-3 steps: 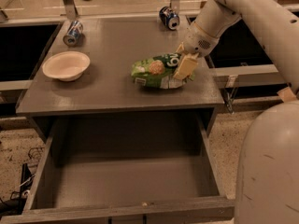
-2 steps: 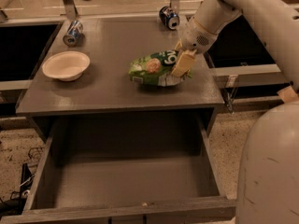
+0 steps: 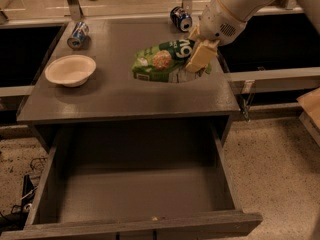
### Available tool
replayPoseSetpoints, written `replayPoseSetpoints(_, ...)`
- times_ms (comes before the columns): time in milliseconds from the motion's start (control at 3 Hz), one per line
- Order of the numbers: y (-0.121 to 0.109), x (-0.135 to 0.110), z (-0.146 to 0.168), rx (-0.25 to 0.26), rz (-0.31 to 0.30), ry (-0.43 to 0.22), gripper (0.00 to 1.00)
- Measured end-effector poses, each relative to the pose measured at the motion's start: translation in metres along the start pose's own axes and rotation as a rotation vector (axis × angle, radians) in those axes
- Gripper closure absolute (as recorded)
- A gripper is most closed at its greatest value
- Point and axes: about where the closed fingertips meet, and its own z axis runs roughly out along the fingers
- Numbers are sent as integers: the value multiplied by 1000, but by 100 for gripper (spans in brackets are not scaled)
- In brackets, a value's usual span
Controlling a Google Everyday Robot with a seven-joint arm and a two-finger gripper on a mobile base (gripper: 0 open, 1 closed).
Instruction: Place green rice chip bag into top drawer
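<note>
The green rice chip bag (image 3: 165, 60) is crinkly bright green with white lettering and a beige rice-cake picture. It hangs tilted just above the right half of the grey table top (image 3: 115, 96). My gripper (image 3: 196, 63) comes down from the upper right and is shut on the bag's right end; a beige finger (image 3: 201, 54) lies across it. The top drawer (image 3: 135, 194) is pulled wide open below the table's front edge, and its inside is bare.
A white bowl (image 3: 70, 70) sits on the table's left side. One blue soda can (image 3: 78, 35) lies at the back left, another (image 3: 181, 18) at the back right close to my arm. Dark shelving flanks the table; speckled floor lies to the right.
The bag has risen off the table top with the gripper holding its right end, and it has shifted slightly left. The drawer, bowl and cans have not moved.
</note>
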Motion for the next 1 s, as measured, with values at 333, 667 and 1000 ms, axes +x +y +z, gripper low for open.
replayPoseSetpoints(333,24,-10,-21,26,-27,-14,100)
replayPoseSetpoints(667,61,-18,-37,54,-70,-39,100)
replayPoseSetpoints(1000,100,-19,-40,46,-94,-65,100)
